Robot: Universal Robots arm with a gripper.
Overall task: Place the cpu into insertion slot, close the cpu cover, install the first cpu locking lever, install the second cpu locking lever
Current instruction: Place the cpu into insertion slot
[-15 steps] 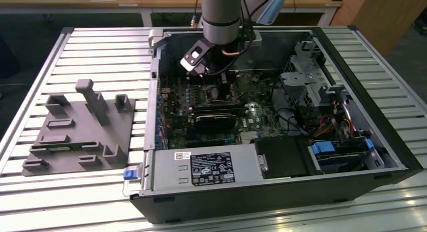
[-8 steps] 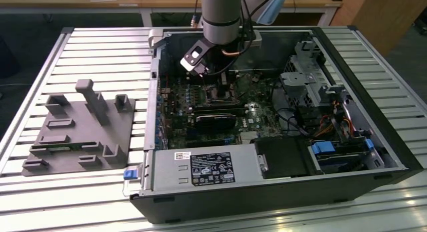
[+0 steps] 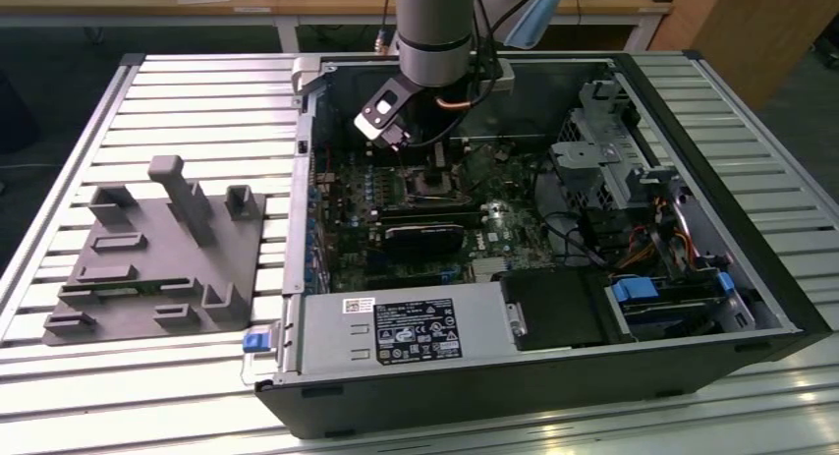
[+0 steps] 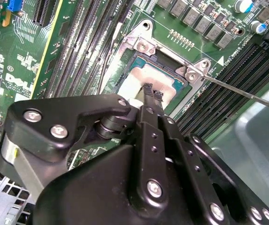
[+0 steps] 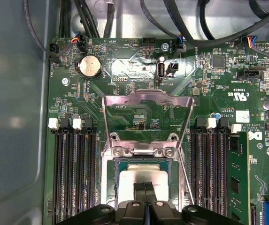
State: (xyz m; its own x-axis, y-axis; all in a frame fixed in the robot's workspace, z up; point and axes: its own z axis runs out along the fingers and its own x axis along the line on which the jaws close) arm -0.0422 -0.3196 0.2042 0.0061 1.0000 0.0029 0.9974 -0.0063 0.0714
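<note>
Bench: a slatted aluminium bench [image 3: 171, 101] carries everything.
Computer case: an open black tower case [image 3: 525, 401] lies on its side. It covers the bench's middle and the part toward the exterior view's right.
Robot arm: the silver-grey arm [image 3: 439, 23] reaches down into the case, over the motherboard and near the case's far wall.
Fixture plate: a grey moulded fixture plate [image 3: 144, 268] with upright posts lies by the bench edge at the exterior view's left. It is just beside the case and not touching it.
Power supply: a silver-grey labelled box [image 3: 407, 327] sits along the case's near wall.
Motherboard: the green board [image 5: 139, 56] lies on the case floor.
Memory slots: long black memory slots [image 5: 73, 173] flank the socket on both sides. A green memory module [image 5: 237, 178] stands in one of them.
Gripper: the black gripper [image 5: 144, 186] has its fingers pressed together, with nothing clamped between them. Its tips are down at the cpu's top; actual contact cannot be told.
Cpu cover: the silvery frame [image 5: 148, 97] stands raised from its hinge at the slot's edge, and the board shows through its window.
Insertion slot: the square socket with a silvery rim [image 5: 110, 173] sits between the memory slots, uncovered.
Cpu: the silver-topped chip [image 5: 129, 180] lies flat inside the insertion slot.
Locking lever: a thin wire rod [image 4: 242, 93] runs from the slot's corner out over the memory slots.
Coin cell: a round battery [image 5: 90, 65] sits near the board's edge.
</note>
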